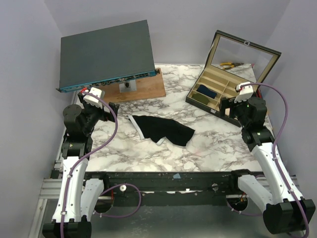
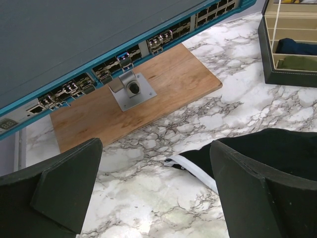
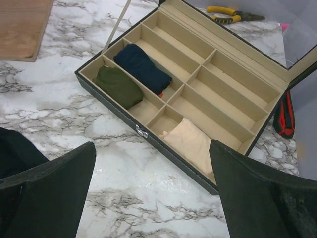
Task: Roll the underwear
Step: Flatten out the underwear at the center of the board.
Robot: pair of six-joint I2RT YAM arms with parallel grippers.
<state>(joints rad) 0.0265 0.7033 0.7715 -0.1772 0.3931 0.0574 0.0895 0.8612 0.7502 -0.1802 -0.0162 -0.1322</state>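
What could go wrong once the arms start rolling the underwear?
1. The underwear lies uneven, not squared, so the roll may come out lopsided or loose.
2. It lies flat on the slick-looking marble table. The open left fingers might slide it or pinch only one layer.
3. The box sits close to the right gripper, so a swing could knock it.

network switch (image 1: 106, 52) propped over wooden board (image 1: 146, 88); open divided box (image 3: 233, 106) holds blue roll (image 3: 141, 68), green roll (image 3: 118, 87), beige roll (image 3: 189, 144).
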